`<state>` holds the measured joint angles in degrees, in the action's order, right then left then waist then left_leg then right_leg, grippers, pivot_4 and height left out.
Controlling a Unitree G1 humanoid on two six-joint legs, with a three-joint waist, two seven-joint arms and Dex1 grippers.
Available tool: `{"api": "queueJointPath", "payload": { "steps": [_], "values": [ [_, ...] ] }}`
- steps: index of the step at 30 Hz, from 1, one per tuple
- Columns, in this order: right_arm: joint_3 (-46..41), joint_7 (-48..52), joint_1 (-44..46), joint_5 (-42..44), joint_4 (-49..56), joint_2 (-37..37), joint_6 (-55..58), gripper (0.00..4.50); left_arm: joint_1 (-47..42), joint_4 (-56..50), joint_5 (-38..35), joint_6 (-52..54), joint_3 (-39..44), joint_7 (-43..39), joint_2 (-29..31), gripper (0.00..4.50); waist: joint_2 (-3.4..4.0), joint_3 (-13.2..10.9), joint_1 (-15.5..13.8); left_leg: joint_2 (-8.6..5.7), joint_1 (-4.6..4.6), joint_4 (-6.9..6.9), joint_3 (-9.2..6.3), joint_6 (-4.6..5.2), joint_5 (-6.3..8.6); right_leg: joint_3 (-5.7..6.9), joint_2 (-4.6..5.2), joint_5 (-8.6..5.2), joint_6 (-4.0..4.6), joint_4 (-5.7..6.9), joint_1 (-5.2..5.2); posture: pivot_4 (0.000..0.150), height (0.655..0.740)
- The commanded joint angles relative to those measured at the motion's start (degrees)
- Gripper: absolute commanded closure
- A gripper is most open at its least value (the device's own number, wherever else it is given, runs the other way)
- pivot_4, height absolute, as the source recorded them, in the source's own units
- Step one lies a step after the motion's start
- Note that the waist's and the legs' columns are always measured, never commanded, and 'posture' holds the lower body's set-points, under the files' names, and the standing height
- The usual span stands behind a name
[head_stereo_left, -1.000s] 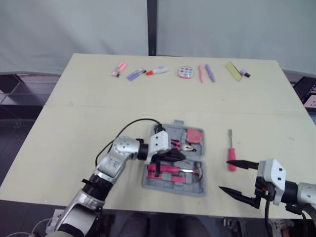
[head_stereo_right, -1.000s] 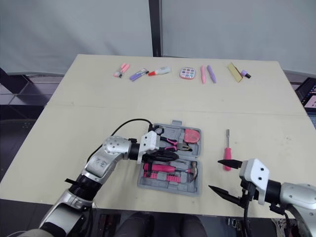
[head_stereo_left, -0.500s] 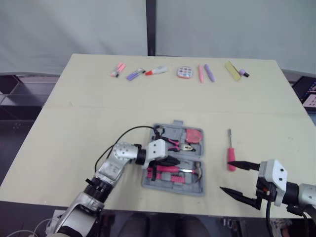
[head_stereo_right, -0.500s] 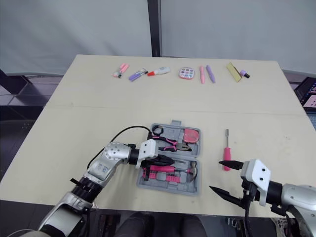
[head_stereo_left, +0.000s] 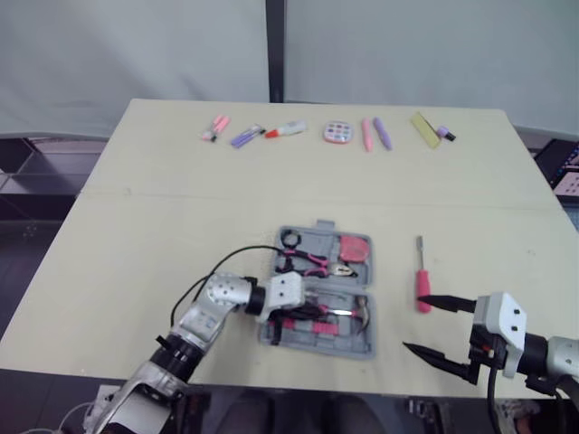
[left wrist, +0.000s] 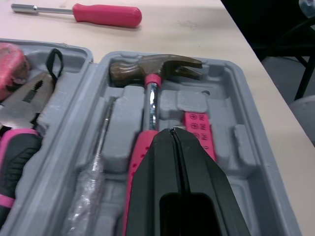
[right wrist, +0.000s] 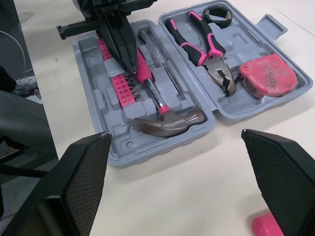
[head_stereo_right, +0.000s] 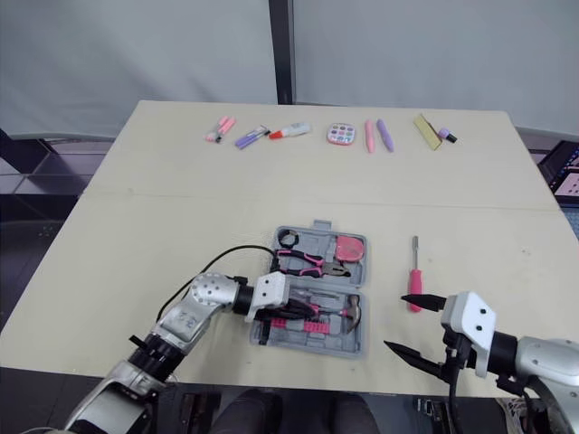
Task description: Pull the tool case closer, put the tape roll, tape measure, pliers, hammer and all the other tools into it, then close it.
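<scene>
— Grey tool case [left wrist: 231,88] lies open near the desk's [head_stereo_left: 163,226] front edge. Where's the left gripper [left wrist: 173,132]?
— Over its near half, fingers pressed together on nothing, tip above the hammer's [left wrist: 152,93] pink handle. Its wrist view shows a bit strip [left wrist: 197,128] alongside.
— Rightward?
— A pink screwdriver [head_stereo_left: 422,287] on the desk, then the right gripper [head_stereo_left: 414,322], spread wide, empty.

The grey tool case [right wrist: 101,98] is laid open and flat near the front edge of the counter [head_stereo_right: 181,208]. The pink-handled pliers [right wrist: 204,49], black tape roll [right wrist: 217,15] and pink tape measure [right wrist: 268,74] are seated in one half. The hammer [right wrist: 170,123], a clear-handled screwdriver [right wrist: 157,59] and a pink bit strip [right wrist: 120,88] are seated in the other. A pink-handled screwdriver [head_stereo_right: 414,276] is left on the counter near the case, on its right.
</scene>
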<state>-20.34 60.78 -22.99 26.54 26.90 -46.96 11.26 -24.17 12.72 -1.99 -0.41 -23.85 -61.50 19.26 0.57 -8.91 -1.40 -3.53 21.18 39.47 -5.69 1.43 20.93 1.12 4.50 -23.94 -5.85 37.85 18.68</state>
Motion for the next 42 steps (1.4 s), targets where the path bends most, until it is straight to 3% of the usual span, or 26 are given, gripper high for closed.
{"api": "queueJointPath", "payload": {
  "steps": [1, 10, 17, 42],
  "values": [
    [-1.61, -0.14, 0.1, 0.78, 1.39, 0.0, -0.35, 0.0, 0.07, -1.85, 1.37, -0.66, -0.66, 0.2, 0.78, 4.48, 0.01, 0.01, -0.02, 0.0, 0.0, 0.0, 0.0, 0.0, 0.0, 0.0, 0.0, 0.0, 0.0, 0.0, 0.0, 0.15, 0.7134],
    [-1.44, -0.58, -0.01, 0.56, 1.59, 0.29, -0.41, 0.0, -1.68, 1.34, 2.2, -2.18, 0.26, 1.89, -0.47, 4.48, 0.02, 0.01, -0.06, -0.02, 0.0, 0.0, -0.01, 0.0, 0.0, 0.01, 0.01, 0.0, 0.0, 0.0, 0.0, 0.15, 0.7134],
    [-1.26, -0.95, 0.02, 0.52, 1.72, 0.4, -0.34, 0.0, -1.48, -1.5, -2.67, 1.86, 2.54, 1.12, -2.43, 4.48, 0.02, 0.01, 0.0, 0.0, 0.0, 0.0, -0.01, 0.0, 0.0, 0.01, 0.01, 0.0, 0.0, 0.0, 0.0, 0.15, 0.7134],
    [-2.24, -1.32, -0.85, 0.92, 2.37, 0.24, -0.28, 0.0, -1.02, 5.86, 2.92, -0.66, 0.23, 4.06, -2.35, 4.48, 0.03, 0.02, -0.03, -0.01, -0.02, 0.0, 0.0, 0.0, 0.0, 0.03, 0.0, 0.0, 0.0, 0.0, -0.01, 0.15, 0.7134]
  ]
}}
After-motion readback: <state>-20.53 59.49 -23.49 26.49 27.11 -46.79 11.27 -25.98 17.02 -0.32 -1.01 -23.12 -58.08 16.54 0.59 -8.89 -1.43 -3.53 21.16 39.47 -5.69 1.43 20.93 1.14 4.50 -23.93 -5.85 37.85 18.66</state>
